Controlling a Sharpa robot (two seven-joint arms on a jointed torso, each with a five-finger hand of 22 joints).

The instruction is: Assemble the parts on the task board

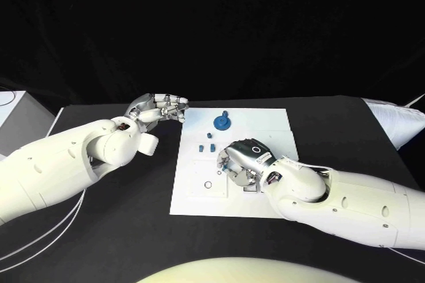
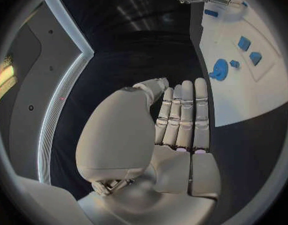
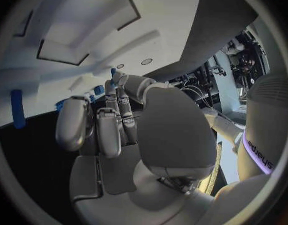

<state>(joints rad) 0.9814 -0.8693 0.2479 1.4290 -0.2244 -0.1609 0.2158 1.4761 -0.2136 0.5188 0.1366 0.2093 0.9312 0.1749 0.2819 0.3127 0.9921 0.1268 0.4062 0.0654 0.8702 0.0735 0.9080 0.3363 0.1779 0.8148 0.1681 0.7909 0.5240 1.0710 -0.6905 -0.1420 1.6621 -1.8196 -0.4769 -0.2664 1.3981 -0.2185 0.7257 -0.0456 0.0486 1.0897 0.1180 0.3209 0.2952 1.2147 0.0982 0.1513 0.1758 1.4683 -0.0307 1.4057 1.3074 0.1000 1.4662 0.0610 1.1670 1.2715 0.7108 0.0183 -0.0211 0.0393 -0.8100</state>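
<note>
I saw the board (image 1: 266, 120) as matt white, smooth like plastic. The parts (image 1: 222, 120) looked like blue plastic with a slight shine. The table (image 1: 336, 120) was matt black. Both hands (image 1: 162, 107) (image 1: 244, 165) looked like silver metal, the arms (image 1: 53, 166) glossy white.

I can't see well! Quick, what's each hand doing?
Left hand: open, holding nothing, beside the board.
Right hand: over the board; cannot tell if it holds anything.

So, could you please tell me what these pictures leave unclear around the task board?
- Head view: the right robot hand covers the middle of the task board, hiding whatever it may hold.
- Right wrist view: its fingers mask the board beneath.
- Head view: the small blue parts are too small to identify.
</note>
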